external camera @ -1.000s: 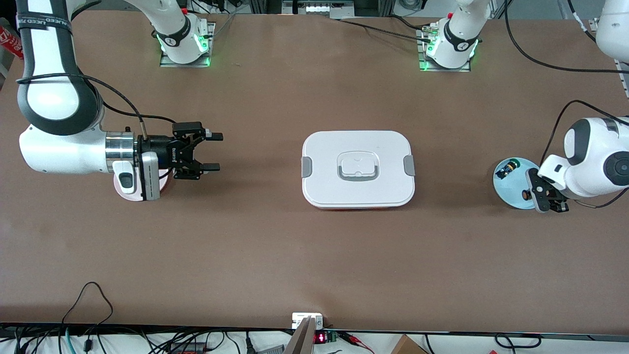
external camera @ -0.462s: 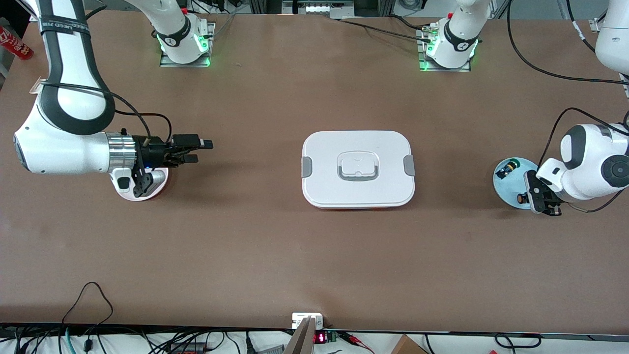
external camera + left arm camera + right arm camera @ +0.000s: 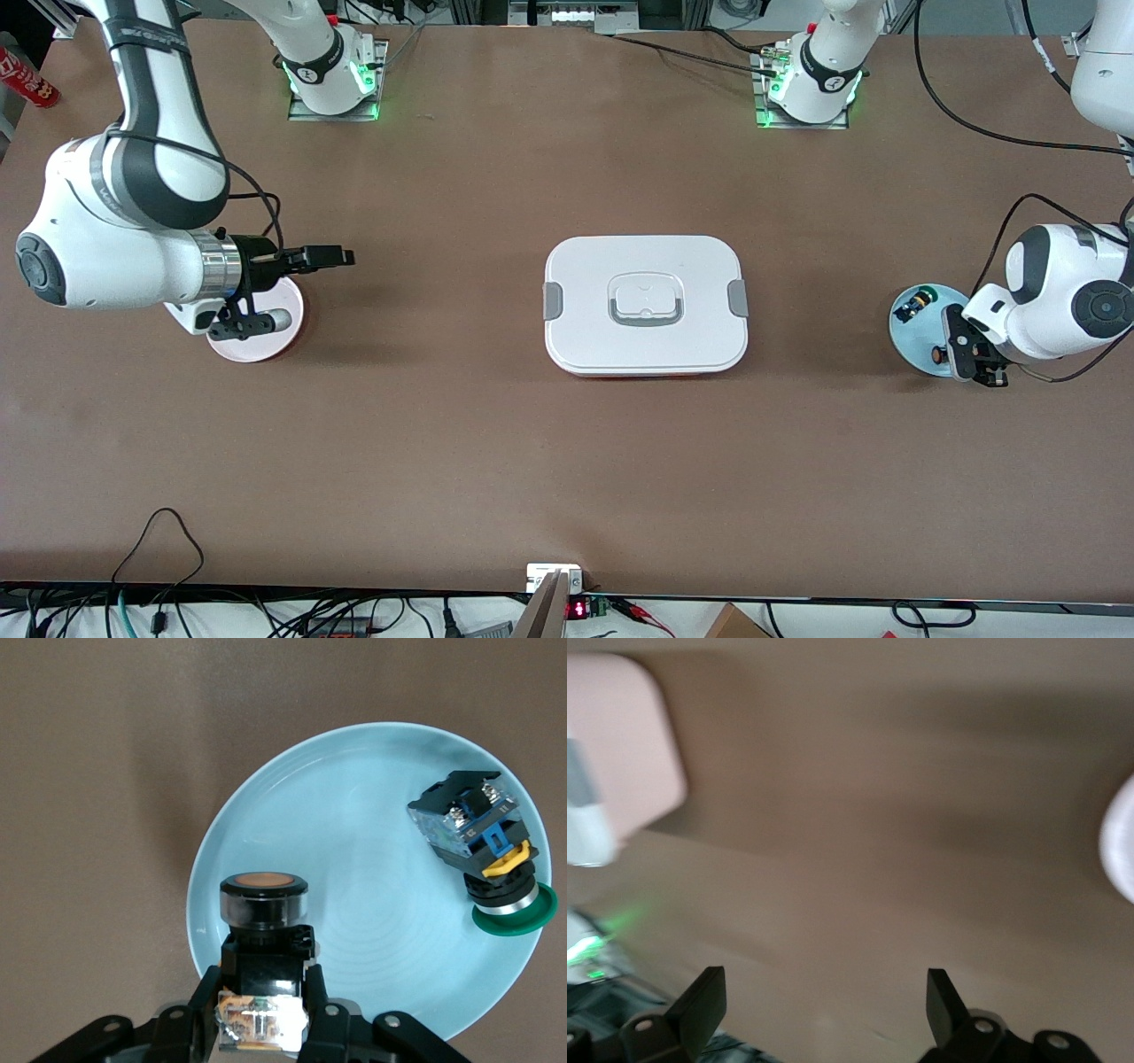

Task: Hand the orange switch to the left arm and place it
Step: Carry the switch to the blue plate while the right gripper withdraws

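Observation:
The orange switch (image 3: 263, 904) has a black collar and an orange round face. My left gripper (image 3: 263, 1003) is shut on its body, over the rim of a pale blue plate (image 3: 372, 859) at the left arm's end of the table. From the front the orange switch (image 3: 936, 355) shows just beside the left gripper (image 3: 955, 353). The white box (image 3: 645, 306) lies flat in the middle of the table. My right gripper (image 3: 335, 257) is open and empty. It hangs high over the table beside a pink plate (image 3: 257, 335) and points steeply down toward the box.
A second switch (image 3: 483, 846) with a blue block and a green cap lies on the blue plate (image 3: 917, 332). The right wrist view shows its open gripper (image 3: 822, 1005) over bare brown table, with the box (image 3: 611, 753) farther off. A red can (image 3: 27, 75) stands at the right arm's corner.
The right arm has drawn back toward its own end and its wrist has turned, so the fingers now show edge-on. The left gripper has shifted slightly with the orange switch in it.

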You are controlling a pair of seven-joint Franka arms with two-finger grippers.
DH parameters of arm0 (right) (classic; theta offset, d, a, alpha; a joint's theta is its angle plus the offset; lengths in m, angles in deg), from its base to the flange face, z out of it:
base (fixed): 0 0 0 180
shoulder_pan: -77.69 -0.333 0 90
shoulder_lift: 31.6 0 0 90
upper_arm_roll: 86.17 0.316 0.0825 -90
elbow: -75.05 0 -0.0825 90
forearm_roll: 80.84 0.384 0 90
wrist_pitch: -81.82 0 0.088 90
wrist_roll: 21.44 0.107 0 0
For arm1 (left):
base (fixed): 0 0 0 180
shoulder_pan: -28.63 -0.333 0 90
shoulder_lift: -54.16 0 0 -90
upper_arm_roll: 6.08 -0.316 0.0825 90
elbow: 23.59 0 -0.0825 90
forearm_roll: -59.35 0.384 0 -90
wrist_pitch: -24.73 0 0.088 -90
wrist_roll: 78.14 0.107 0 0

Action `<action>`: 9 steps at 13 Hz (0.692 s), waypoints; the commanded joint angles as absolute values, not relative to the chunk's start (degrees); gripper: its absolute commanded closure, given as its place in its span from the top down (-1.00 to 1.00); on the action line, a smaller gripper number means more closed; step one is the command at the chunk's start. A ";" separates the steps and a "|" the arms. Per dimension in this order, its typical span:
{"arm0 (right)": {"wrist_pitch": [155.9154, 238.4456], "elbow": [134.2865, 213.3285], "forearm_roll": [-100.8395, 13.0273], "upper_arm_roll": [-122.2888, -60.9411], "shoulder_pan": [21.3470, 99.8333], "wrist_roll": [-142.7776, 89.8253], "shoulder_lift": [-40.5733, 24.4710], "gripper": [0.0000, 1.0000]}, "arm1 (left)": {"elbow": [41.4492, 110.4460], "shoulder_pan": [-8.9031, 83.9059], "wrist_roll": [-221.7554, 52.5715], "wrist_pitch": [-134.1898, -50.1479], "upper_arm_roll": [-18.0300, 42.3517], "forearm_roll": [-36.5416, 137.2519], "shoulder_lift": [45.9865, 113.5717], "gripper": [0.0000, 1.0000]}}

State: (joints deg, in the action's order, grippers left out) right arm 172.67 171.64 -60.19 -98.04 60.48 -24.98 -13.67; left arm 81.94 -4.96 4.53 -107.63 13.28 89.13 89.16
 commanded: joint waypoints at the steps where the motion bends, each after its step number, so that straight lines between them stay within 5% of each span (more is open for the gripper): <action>1: 168.32 168.49 -72.18 -97.50 59.93 -21.18 -14.46 1.00 | 82.41 -4.95 5.00 -107.46 13.35 90.72 89.31 -0.55; 6: 163.21 160.58 -89.88 -97.85 59.75 -23.20 -15.17 1.00 | 83.63 -4.95 4.39 -107.46 13.35 90.72 89.31 -0.54; 7: 164.95 160.04 -89.72 -98.12 61.24 -23.11 -15.08 1.00 | 83.55 -4.95 4.48 -107.46 13.35 90.72 89.23 -0.27; 8: 168.71 159.43 -89.72 -98.12 62.21 -23.03 -15.08 1.00 | 83.38 -5.12 5.00 -107.11 13.43 90.72 89.23 0.99; 9: 169.70 158.99 -89.63 -98.55 62.74 -22.94 -15.08 1.00 | 83.37 -5.04 4.48 -106.84 13.43 90.72 89.05 1.00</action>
State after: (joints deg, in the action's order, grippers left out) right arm 167.61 160.52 -88.95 -98.37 61.04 -22.88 -15.28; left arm 83.28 -4.96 4.51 -107.60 13.28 89.25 89.57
